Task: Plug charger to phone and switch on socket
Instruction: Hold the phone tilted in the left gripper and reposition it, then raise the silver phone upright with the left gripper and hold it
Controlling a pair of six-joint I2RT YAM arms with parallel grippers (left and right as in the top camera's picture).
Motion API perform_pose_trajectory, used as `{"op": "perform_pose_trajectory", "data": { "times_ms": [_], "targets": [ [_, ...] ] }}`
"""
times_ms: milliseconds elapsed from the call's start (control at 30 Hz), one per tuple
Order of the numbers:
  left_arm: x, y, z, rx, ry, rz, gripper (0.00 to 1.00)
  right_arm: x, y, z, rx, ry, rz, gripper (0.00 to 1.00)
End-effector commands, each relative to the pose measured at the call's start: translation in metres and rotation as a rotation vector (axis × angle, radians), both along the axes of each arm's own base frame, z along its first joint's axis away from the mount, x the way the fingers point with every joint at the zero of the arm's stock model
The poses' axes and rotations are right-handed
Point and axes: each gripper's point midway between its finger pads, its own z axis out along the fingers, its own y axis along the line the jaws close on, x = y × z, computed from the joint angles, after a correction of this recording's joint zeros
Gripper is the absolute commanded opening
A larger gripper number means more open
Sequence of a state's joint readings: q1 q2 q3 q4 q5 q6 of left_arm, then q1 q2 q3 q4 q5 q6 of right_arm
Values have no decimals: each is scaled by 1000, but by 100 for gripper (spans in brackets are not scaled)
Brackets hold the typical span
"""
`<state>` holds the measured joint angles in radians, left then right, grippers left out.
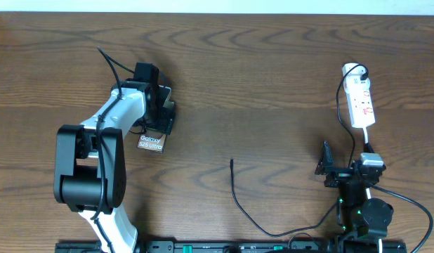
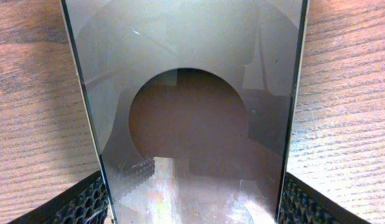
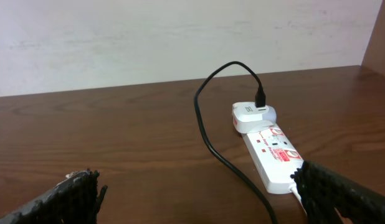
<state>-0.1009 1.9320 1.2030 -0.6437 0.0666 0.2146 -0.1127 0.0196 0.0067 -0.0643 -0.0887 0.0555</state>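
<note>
The brown phone [image 1: 151, 143] lies left of centre, and only its lettered end shows from under my left gripper [image 1: 163, 112]. In the left wrist view the phone [image 2: 192, 93] fills the gap, and both fingers [image 2: 80, 205] press its long edges: shut on it. The white socket [image 1: 362, 104] lies at the far right with the charger's white adapter [image 1: 354, 69] plugged into its far end. The charger's black cable runs to a free plug tip [image 1: 232, 163] at mid-table. My right gripper [image 1: 347, 163] stands open just short of the socket [image 3: 273, 155], holding nothing.
The charger cable [image 3: 208, 137] loops from the adapter [image 3: 251, 116] down past the socket's left side, between my right fingers. It sweeps along the table's front edge [image 1: 273, 235]. A pale wall stands behind the table.
</note>
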Motion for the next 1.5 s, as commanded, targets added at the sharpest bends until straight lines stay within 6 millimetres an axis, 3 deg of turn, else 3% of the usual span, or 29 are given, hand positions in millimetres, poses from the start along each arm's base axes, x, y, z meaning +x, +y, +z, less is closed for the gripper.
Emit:
{"op": "perform_pose_trajectory", "data": {
  "times_ms": [0,133,567,1233,1467],
  "targets": [
    [-8,2,-11,12,40,-12,36,0,2,-2,-11,7,6,99],
    [-8,2,-11,12,40,-12,8,0,1,-2,-11,7,6,99],
    [-5,2,-9,10,35,-7,7,0,2,-2,-11,7,6,99],
    [14,-1,46,-19,-104,60,7,0,2,-2,-11,7,6,99],
    [12,-9,51,-74,-100,85,7,0,2,-2,-11,7,6,99]
  ]
}}
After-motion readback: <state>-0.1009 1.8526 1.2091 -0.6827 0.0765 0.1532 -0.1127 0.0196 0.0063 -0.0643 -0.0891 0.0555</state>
